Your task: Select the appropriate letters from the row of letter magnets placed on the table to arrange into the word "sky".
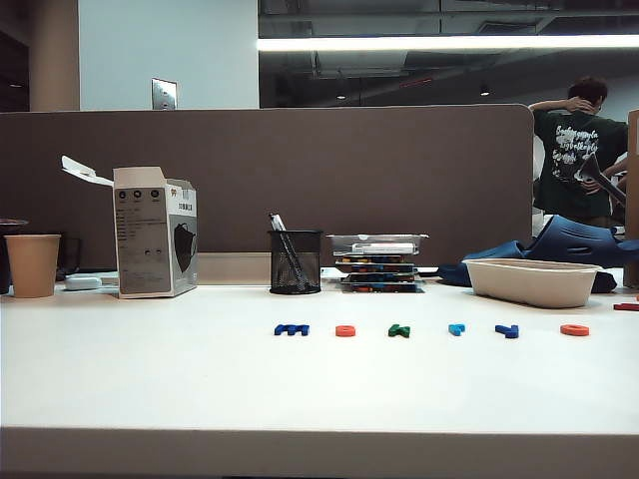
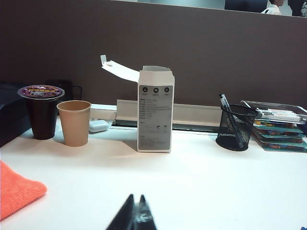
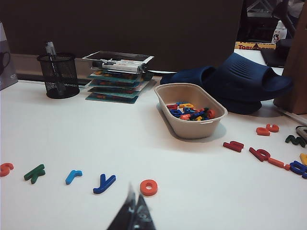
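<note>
White table (image 1: 150,389) is carrying the row of letter magnets (image 1: 431,329) midway between its front and back edges. Both the left gripper (image 2: 135,218) and right gripper (image 3: 134,213) are hovering pinched shut, holding nothing; the blue "y" (image 3: 104,183) and orange-red ring (image 3: 148,187) are lying just beyond the right one.

Exterior camera sat low at the front edge of the white table (image 1: 150,389), facing the brown partition. Left wrist camera looked level over the table's left part; right wrist camera over its right part, nearer the letters. All three caught the black mesh pen cup (image 1: 296,261) (image 2: 236,127) (image 3: 58,75).
</note>
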You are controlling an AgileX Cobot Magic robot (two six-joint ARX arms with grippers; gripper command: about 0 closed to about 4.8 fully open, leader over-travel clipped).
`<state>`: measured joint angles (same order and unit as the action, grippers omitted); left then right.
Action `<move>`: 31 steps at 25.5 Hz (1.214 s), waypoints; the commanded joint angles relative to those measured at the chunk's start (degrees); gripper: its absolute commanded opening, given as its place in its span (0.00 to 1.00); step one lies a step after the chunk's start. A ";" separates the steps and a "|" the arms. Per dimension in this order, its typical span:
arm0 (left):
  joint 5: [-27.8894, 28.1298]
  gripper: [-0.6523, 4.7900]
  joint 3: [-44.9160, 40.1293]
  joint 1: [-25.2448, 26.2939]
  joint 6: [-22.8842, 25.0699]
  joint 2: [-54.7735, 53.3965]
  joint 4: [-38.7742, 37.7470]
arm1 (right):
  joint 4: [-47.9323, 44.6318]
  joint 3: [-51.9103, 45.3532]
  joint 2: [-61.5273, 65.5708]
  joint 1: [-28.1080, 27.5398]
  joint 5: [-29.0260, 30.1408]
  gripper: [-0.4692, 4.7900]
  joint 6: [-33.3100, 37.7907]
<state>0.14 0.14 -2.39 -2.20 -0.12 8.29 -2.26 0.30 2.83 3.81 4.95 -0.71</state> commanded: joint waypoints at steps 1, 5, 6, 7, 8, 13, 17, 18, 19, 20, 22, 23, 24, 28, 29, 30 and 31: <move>-0.17 0.11 0.28 0.00 0.09 0.00 0.42 | -0.98 -0.33 0.04 0.07 -0.35 0.08 0.00; -0.20 0.11 0.26 0.00 0.07 0.00 0.39 | -0.96 -0.33 0.04 0.07 -0.35 0.08 0.00; -0.20 0.11 0.28 0.00 0.07 0.00 0.39 | -0.98 -0.33 0.04 0.07 -0.35 0.08 0.00; -0.20 0.11 0.26 0.00 0.09 0.00 0.39 | -0.98 -0.33 0.04 0.07 -0.35 0.08 0.00; -0.20 0.11 0.28 0.00 0.07 0.00 0.39 | -0.98 -0.33 0.04 0.07 -0.35 0.08 0.00; -0.17 0.11 0.26 0.00 0.07 0.00 0.44 | -0.98 -0.33 0.04 0.04 -0.37 0.08 0.00; -0.22 0.11 0.42 0.00 0.07 0.00 1.07 | -0.98 -0.33 0.04 0.04 -0.35 0.08 0.00; -0.37 0.11 0.68 0.00 0.07 0.00 1.40 | -1.01 -0.33 0.04 0.04 -0.35 0.08 0.00; -0.57 0.11 1.14 -0.02 0.02 0.00 1.44 | -1.01 -0.33 0.04 0.07 -0.35 0.08 0.00; -1.46 0.11 1.77 -0.02 0.07 0.00 1.29 | -0.98 -0.33 0.04 0.04 -0.35 0.08 0.00; -4.94 0.11 4.17 -0.02 0.07 0.00 -0.79 | -1.01 -0.33 0.04 0.04 -0.35 0.08 0.00; -6.64 0.11 5.73 -0.02 0.07 0.00 -3.13 | -1.01 -0.33 0.04 0.04 -0.35 0.08 0.00; -8.87 0.11 8.11 -0.02 0.09 -0.02 -7.15 | -1.01 -0.33 0.04 0.04 -0.37 0.08 0.00; -13.55 0.11 17.86 -0.02 0.26 -0.39 -23.56 | -1.03 -0.33 0.04 0.04 -0.37 0.08 0.00; -14.43 0.11 20.92 -0.04 0.28 -0.72 -27.74 | -1.01 -0.33 0.04 0.04 -0.35 0.08 0.00; -14.73 0.11 25.24 -0.04 0.26 -1.49 -33.16 | -1.01 -0.33 0.04 0.04 -0.37 0.08 0.00; -15.54 0.11 28.59 -0.04 0.24 -2.45 -37.00 | -1.03 -0.33 0.04 0.04 -0.35 0.08 0.00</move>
<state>-13.80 25.19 -2.39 -2.17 -1.48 -22.46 -2.28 0.30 2.83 3.81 4.93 -0.71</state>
